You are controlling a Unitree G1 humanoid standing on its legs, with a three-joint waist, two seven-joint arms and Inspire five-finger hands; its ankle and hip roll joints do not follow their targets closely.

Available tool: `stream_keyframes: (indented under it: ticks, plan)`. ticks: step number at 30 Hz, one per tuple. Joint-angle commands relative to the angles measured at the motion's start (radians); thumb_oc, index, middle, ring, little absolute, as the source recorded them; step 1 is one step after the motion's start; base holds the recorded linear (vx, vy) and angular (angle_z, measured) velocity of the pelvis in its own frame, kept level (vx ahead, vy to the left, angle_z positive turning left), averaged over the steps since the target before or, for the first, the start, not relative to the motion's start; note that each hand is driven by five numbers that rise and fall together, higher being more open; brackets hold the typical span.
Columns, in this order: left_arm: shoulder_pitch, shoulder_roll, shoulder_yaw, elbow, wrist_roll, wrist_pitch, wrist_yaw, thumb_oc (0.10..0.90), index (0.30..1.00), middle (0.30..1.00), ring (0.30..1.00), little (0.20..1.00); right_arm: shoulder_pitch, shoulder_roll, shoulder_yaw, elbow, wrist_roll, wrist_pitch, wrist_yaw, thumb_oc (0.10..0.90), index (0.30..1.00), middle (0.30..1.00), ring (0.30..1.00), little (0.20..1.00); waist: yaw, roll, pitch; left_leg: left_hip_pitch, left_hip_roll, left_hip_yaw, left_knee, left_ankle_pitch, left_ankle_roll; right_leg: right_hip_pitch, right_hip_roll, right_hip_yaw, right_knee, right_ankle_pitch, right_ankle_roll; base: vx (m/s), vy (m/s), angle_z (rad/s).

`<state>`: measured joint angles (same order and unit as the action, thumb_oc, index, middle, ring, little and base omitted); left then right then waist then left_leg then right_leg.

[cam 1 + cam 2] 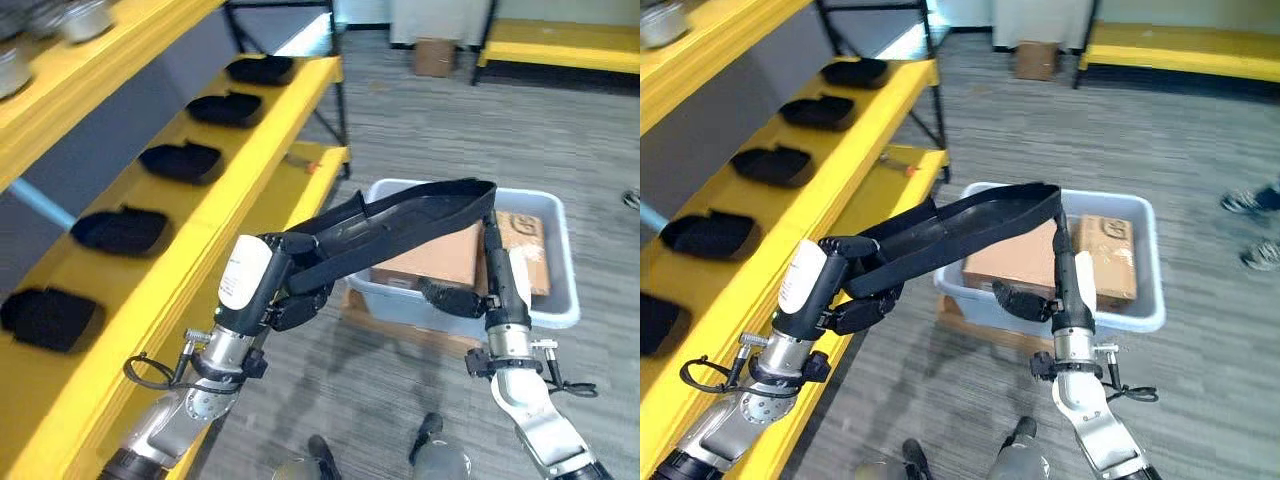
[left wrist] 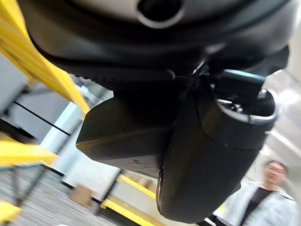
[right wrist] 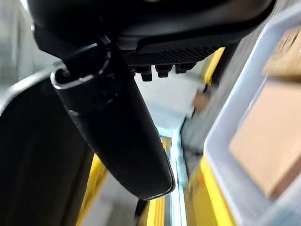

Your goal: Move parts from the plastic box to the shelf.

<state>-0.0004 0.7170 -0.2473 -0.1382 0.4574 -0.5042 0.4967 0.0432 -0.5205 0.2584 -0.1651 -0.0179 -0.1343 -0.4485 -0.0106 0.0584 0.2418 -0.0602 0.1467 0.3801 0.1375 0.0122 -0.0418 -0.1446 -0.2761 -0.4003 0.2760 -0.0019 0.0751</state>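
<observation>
Carry step: left hand point(image 1: 290, 285) clamped on long black part point(image 1: 400, 225), right hand open against it, above plastic box point(image 1: 552, 215) — next, swing toward shelf point(image 1: 215, 215) at 9 o'clock.

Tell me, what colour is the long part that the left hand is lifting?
Black. The long part shows best in the left eye view, spanning from the left hand to the right hand.

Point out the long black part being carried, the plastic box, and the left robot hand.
long black part point(image 1: 400, 222): left eye view, middle of its span.
plastic box point(image 1: 562, 262): left eye view, right-hand wall.
left robot hand point(image 1: 292, 292): left eye view, dark palm under the part's near end.
</observation>
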Motion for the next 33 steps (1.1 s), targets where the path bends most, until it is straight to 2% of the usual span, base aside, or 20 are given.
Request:
stream_keyframes:
  ticks: [1,2,3,5,6,8,10,12,15,16,19,22,24,25,27,30,32,33]
  plan:
    - [-0.028,0.038,0.137,-0.169,-0.002,-0.115,0.106,0.400,0.300,0.300,0.300,0.300,-0.056,-0.029,-0.053,-0.140,0.045,-0.150,0.013,0.900,1.000,1.000,1.000,1.000,-0.009,-0.033,-0.057,0.079,-0.034,0.039,-0.098,-0.042,0.016,0.083,0.163,0.026,0.096,-0.167,0.044,-0.15,-0.082,0.57]
    - [-0.023,0.039,0.142,-0.171,-0.002,-0.116,0.104,0.400,0.300,0.300,0.300,0.300,-0.055,-0.030,-0.053,-0.140,0.046,-0.150,0.014,0.900,1.000,1.000,1.000,1.000,-0.010,-0.034,-0.058,0.079,-0.036,0.036,-0.101,-0.041,0.017,0.081,0.166,0.031,0.102,-0.166,0.046,-0.15,-0.073,0.40]
    - [0.014,0.044,0.169,-0.180,0.012,-0.120,0.118,0.400,0.300,0.300,0.300,0.300,-0.053,-0.039,-0.062,-0.136,0.059,-0.164,0.025,0.900,1.000,1.000,1.000,1.000,-0.010,-0.036,-0.056,0.082,-0.043,0.017,-0.120,-0.025,0.013,0.078,0.200,0.063,0.119,-0.169,0.044,-0.08,-0.070,0.39]
    - [0.041,0.052,0.196,-0.197,0.006,-0.112,0.094,0.400,0.300,0.300,0.300,0.300,-0.068,-0.034,-0.054,-0.106,0.036,-0.158,0.044,0.900,1.000,1.000,1.000,1.000,-0.001,-0.038,-0.046,0.080,-0.055,-0.029,-0.106,-0.032,0.008,0.082,0.213,0.088,0.107,-0.183,0.034,-0.09,-0.202,0.68]
    - [0.057,0.056,0.215,-0.187,0.009,-0.126,0.086,0.400,0.300,0.300,0.300,0.300,-0.074,-0.032,-0.042,-0.068,0.024,-0.161,0.055,0.900,1.000,1.000,1.000,1.000,0.018,-0.043,-0.044,0.066,-0.061,-0.056,-0.092,-0.032,-0.008,0.142,0.213,0.072,0.011,-0.200,0.003,-0.10,-0.283,0.84]
    - [0.065,0.055,0.226,-0.186,0.005,-0.134,0.087,0.400,0.300,0.300,0.300,0.300,-0.075,-0.038,-0.040,-0.065,0.010,-0.155,0.045,0.900,1.000,1.000,1.000,1.000,0.025,-0.045,-0.041,0.050,-0.065,-0.067,-0.086,-0.022,-0.014,0.173,0.210,0.060,-0.049,-0.178,-0.001,-0.11,-0.173,0.57]
    - [0.074,0.050,0.237,-0.190,0.011,-0.167,0.079,0.400,0.300,0.300,0.300,0.300,-0.061,-0.057,-0.048,-0.076,-0.002,-0.126,0.018,0.900,1.000,1.000,1.000,1.000,0.025,-0.046,-0.037,0.006,-0.053,-0.024,-0.063,-0.001,-0.034,0.210,0.195,0.041,-0.109,-0.155,0.003,-0.15,-0.071,0.61]
    - [0.058,0.073,0.244,-0.205,0.053,-0.181,0.098,0.400,0.300,0.300,0.300,0.300,-0.035,-0.077,-0.074,-0.090,0.018,-0.099,-0.009,0.900,1.000,1.000,1.000,1.000,-0.011,-0.048,-0.020,-0.020,0.003,0.077,0.006,-0.003,-0.043,0.231,0.168,0.014,-0.131,-0.141,0.005,-0.20,0.026,1.23]
    - [0.048,0.103,0.248,-0.214,0.080,-0.151,0.138,0.400,0.300,0.300,0.300,0.300,-0.032,-0.081,-0.080,-0.078,0.023,-0.118,-0.008,0.900,1.000,1.000,1.000,1.000,-0.028,-0.050,-0.018,0.000,0.036,0.098,0.066,-0.050,-0.045,0.224,0.150,0.003,-0.107,-0.158,0.006,-0.17,0.076,1.19]
    - [0.042,0.120,0.252,-0.217,0.075,-0.136,0.166,0.400,0.300,0.300,0.300,0.300,-0.035,-0.083,-0.072,-0.070,0.010,-0.136,-0.018,0.900,1.000,1.000,1.000,1.000,-0.037,-0.050,-0.021,0.024,0.063,0.131,0.101,-0.070,-0.042,0.215,0.140,-0.021,-0.098,-0.159,0.000,-0.20,0.122,0.44]
    - [0.034,0.138,0.257,-0.229,0.060,-0.091,0.189,0.400,0.300,0.300,0.300,0.300,-0.042,-0.091,-0.055,-0.082,-0.004,-0.119,-0.009,0.900,1.000,1.000,1.000,1.000,-0.038,-0.048,-0.035,0.059,0.128,0.158,0.166,-0.035,-0.072,0.213,0.124,-0.062,-0.104,-0.161,-0.015,-0.18,0.161,0.71]
    - [0.036,0.149,0.265,-0.230,0.043,-0.023,0.194,0.400,0.300,0.300,0.300,0.300,-0.062,-0.106,-0.029,-0.083,-0.005,-0.099,0.029,0.900,1.000,1.000,1.000,1.000,-0.031,-0.041,-0.049,0.088,0.180,0.121,0.203,-0.003,-0.102,0.179,0.107,-0.080,-0.064,-0.185,-0.030,-0.16,0.223,0.29]
    - [0.042,0.152,0.271,-0.224,0.040,-0.007,0.198,0.400,0.300,0.300,0.300,0.300,-0.072,-0.117,-0.020,-0.080,-0.007,-0.098,0.028,0.900,1.000,1.000,1.000,1.000,-0.031,-0.037,-0.056,0.108,0.205,0.111,0.206,0.014,-0.114,0.157,0.092,-0.089,-0.037,-0.195,-0.035,-0.15,0.268,0.19]
    - [0.057,0.155,0.279,-0.217,0.034,0.005,0.207,0.400,0.300,0.300,0.300,0.300,-0.076,-0.129,-0.017,-0.080,-0.011,-0.099,0.026,0.900,1.000,1.000,1.000,1.000,-0.031,-0.031,-0.062,0.127,0.232,0.113,0.200,0.040,-0.131,0.135,0.073,-0.104,-0.007,-0.205,-0.039,-0.18,0.372,0.22]
    - [0.074,0.156,0.286,-0.210,0.034,0.004,0.217,0.400,0.300,0.300,0.300,0.300,-0.077,-0.135,-0.017,-0.082,-0.006,-0.092,0.017,0.900,1.000,1.000,1.000,1.000,-0.032,-0.021,-0.069,0.152,0.241,0.132,0.172,0.046,-0.136,0.117,0.049,-0.127,0.021,-0.211,-0.036,-0.16,0.361,0.21]
    - [0.090,0.155,0.277,-0.201,0.057,0.023,0.234,0.400,0.300,0.300,0.300,0.300,-0.083,-0.137,-0.012,-0.072,-0.027,-0.069,-0.001,0.900,1.000,1.000,1.000,1.000,-0.034,-0.004,-0.070,0.141,0.267,0.151,0.152,0.110,-0.156,0.108,0.020,-0.135,0.054,-0.224,-0.031,-0.13,0.349,0.70]
    - [0.071,0.166,0.250,-0.185,0.078,0.066,0.243,0.400,0.300,0.300,0.300,0.300,-0.099,-0.146,0.001,-0.048,-0.108,-0.054,0.016,0.900,1.000,1.000,1.000,1.000,-0.029,0.007,-0.070,0.128,0.239,0.138,0.130,0.074,-0.136,0.106,-0.007,-0.137,0.079,-0.228,-0.013,-0.11,0.379,0.68]
    - [0.061,0.157,0.231,-0.170,0.094,0.078,0.254,0.400,0.300,0.300,0.300,0.300,-0.115,-0.150,0.021,-0.016,-0.134,-0.069,0.027,0.900,1.000,1.000,1.000,1.000,-0.016,0.009,-0.067,0.113,0.208,0.115,0.119,0.042,-0.115,0.114,-0.021,-0.127,0.079,-0.215,0.006,-0.09,0.337,0.75]
